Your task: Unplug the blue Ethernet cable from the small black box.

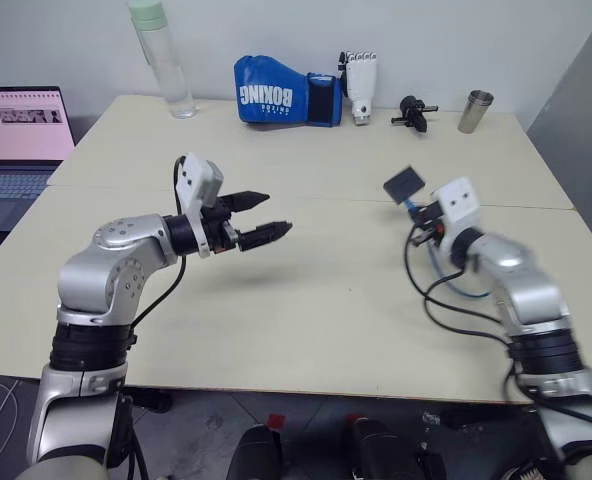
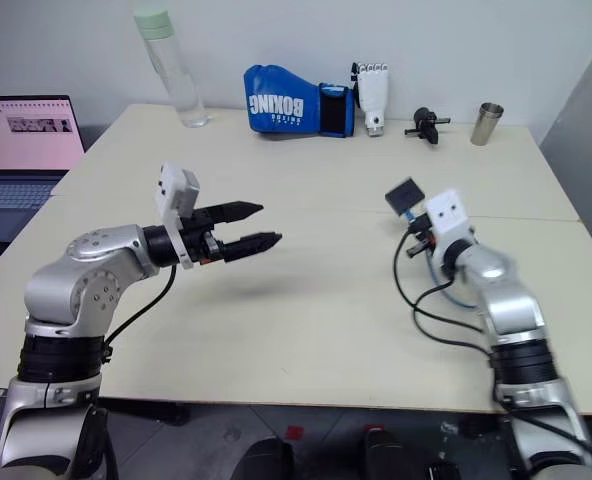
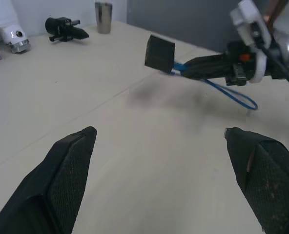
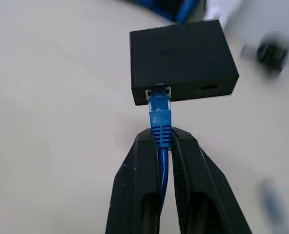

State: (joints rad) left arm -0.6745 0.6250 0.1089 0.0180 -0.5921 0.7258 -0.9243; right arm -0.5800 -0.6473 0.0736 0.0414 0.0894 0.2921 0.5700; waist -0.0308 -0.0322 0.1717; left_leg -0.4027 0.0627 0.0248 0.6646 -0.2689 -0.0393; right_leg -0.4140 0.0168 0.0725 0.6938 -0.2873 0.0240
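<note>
The right gripper point(image 4: 165, 141) is clamped on the blue Ethernet cable point(image 4: 160, 122) just behind its plug — and the small black box point(image 4: 181, 61) hangs off that plug, lifted clear above the table point(image 1: 306, 290), cable still plugged in. Across from it, the left gripper point(image 1: 261, 217) hovers with fingers spread wide, holding nothing.

Even bright light, soft shadows, some motion blur.
</note>
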